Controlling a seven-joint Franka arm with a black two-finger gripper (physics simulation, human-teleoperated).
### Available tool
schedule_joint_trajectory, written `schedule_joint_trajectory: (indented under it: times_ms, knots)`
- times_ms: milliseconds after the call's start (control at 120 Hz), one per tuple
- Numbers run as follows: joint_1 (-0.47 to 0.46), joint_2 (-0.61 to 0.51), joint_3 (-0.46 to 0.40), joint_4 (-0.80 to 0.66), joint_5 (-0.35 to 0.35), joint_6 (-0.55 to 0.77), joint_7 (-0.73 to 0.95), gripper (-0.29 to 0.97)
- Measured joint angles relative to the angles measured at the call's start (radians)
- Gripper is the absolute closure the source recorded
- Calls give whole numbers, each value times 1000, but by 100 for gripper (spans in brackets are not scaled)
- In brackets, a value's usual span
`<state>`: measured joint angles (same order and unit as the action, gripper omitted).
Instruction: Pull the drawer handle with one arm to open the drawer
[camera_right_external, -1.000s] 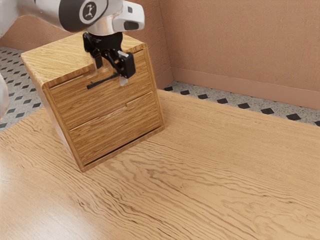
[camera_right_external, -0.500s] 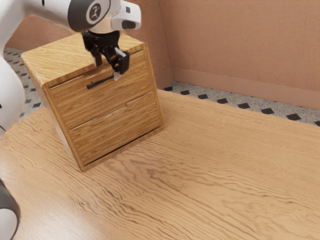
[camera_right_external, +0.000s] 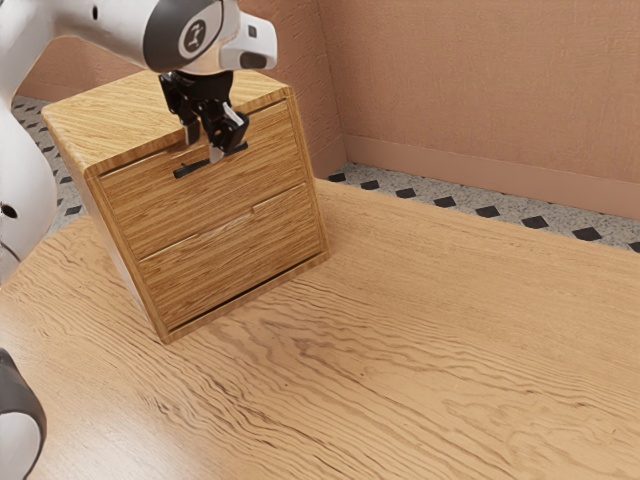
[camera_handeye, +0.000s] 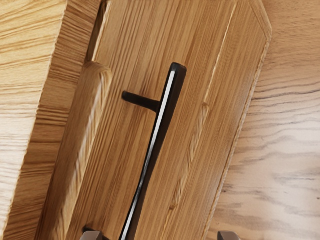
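A: Where was the drawer (camera_right_external: 185, 195)?

B: Upper left of the frame, the top 1 of 2 in a wooden cabinet (camera_right_external: 120, 115) standing on the table (camera_right_external: 430, 340). Its black bar handle (camera_right_external: 196, 165) ran across the upper part of the front.

A: And the gripper (camera_right_external: 214, 148)?

B: At the handle, toward its right-hand end in the exterior view, reaching down from above the cabinet. In the wrist view the handle (camera_handeye: 155, 150) ran between the 2 fingers (camera_handeye: 92, 234), with bare wood showing on each side of it.

A: So it had hold of nothing?

B: Nothing. The jaws stood wide, straddling the bar without touching it, as far as I could see.

A: Had the drawer come out at all?

B: I judged not. Its front sat about level with the lower drawer (camera_right_external: 235, 255) and the cabinet's face. A dark seam ran along its top edge, but I couldn't tell whether that was a gap or only shadow.

A: How far along, then?

B: The approach looked done, or nearly. Left to do were closing on the bar and pulling straight out toward the lower right of the frame, square to the front. All of the opening lay ahead.

A: Any risk?

B: The gripper sat off the bar's middle, so I'd guess the pull could load 1 side more than the other.
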<state>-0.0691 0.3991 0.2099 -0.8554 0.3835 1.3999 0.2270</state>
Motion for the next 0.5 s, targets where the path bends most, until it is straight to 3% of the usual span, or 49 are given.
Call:
schedule_joint_trajectory:
  times_ms: [500]
  knots:
    - [39,56,-3,-4,-25,90,39,42]
